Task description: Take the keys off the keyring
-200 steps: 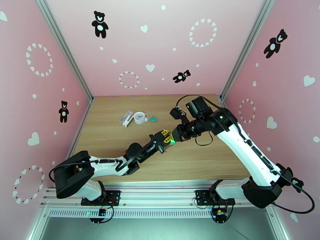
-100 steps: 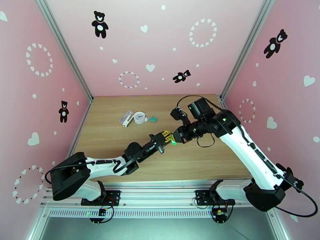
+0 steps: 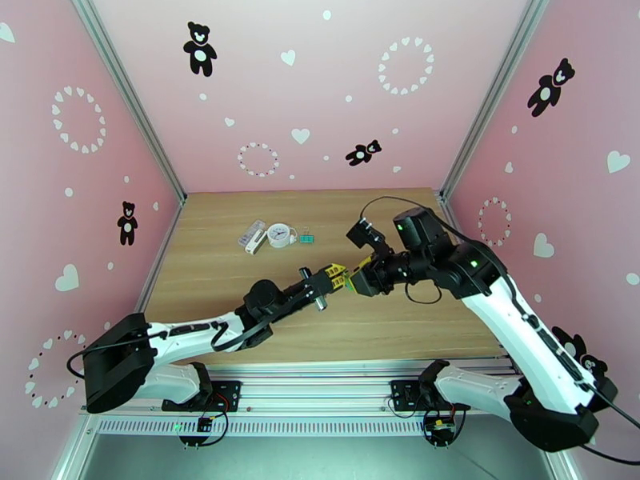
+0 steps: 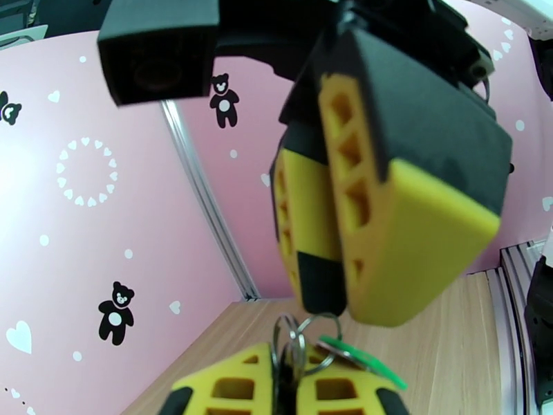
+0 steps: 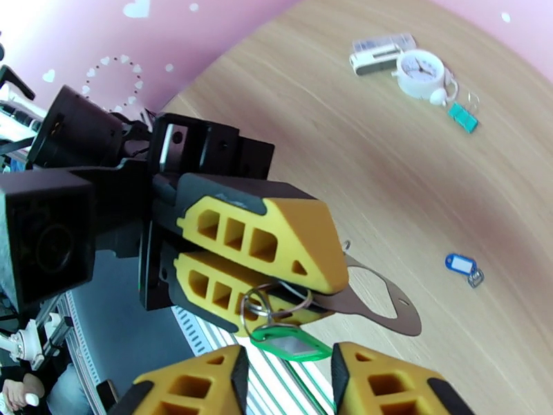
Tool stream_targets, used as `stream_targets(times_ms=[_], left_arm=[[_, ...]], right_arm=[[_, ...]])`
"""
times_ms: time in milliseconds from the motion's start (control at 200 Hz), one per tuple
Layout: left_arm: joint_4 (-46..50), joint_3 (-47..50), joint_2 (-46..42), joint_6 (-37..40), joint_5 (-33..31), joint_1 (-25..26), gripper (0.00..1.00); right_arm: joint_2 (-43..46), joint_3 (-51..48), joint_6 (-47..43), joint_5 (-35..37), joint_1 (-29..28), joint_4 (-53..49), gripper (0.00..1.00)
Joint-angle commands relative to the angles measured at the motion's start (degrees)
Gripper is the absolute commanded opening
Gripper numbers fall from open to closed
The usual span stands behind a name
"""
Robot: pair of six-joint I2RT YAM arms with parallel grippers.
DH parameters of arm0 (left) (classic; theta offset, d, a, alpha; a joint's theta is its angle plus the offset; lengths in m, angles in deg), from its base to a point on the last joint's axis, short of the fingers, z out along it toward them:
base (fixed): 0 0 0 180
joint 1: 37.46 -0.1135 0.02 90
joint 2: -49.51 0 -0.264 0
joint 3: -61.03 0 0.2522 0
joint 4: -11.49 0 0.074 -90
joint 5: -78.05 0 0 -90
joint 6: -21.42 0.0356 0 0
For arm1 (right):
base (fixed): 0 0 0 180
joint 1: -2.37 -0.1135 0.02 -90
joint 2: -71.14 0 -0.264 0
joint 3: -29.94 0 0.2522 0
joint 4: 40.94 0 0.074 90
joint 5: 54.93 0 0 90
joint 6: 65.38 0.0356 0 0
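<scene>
Looking from the right wrist, we see the left claw (image 5: 332, 295) pinching the keyring (image 5: 387, 306), green key (image 5: 290, 344) dangling before our spread right claw (image 5: 287, 375), blue key (image 5: 460, 263) loose on the desk (image 5: 415, 133); overhead, both claws meet mid-desk.

Both arms stretch forward above the middle of the counter, their tips meeting nose to nose. The left tool (image 3: 338, 274) points right and away, its fingers pinched tight on the keyring (image 5: 387, 309). The right tool (image 3: 357, 280) faces it from the right, its fingers (image 5: 207, 382) standing apart.
</scene>
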Motion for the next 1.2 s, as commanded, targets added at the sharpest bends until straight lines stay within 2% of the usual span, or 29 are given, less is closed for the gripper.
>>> stream_targets(times_ms=[0, 235, 435, 676, 841, 1076, 1196], left_arm=[[3.4, -2.1, -3.2, 1.4, 3.4, 0.1, 0.01], [8.4, -3.6, -4.3, 2.1, 4.6, 0.1, 0.01], [10.6, -4.9, -4.2, 2.5, 3.6, 0.1, 0.01], [11.1, -5.6, -4.0, 2.6, 3.6, 0.1, 0.01], [11.0, -5.6, -4.0, 2.5, 3.6, 0.1, 0.01], [10.5, -5.8, -3.7, 2.5, 3.8, 0.1, 0.01], [10.6, -6.1, -3.7, 2.6, 3.6, 0.1, 0.00]], right_arm=[[3.1, -2.8, -6.3, -6.2, 0.7, 5.8, 0.42], [4.9, -7.0, -7.7, -16.3, 3.8, 11.6, 0.46], [3.9, -8.9, -8.8, -18.8, 4.6, 12.6, 0.45], [7.0, -13.2, -7.6, -11.8, 4.6, 16.7, 0.35], [6.7, -13.8, -8.4, -11.3, 4.6, 17.3, 0.25], [7.1, -14.8, -8.5, -11.7, 4.6, 18.0, 0.17], [7.3, -15.2, -8.8, -11.3, 4.6, 17.6, 0.05]])
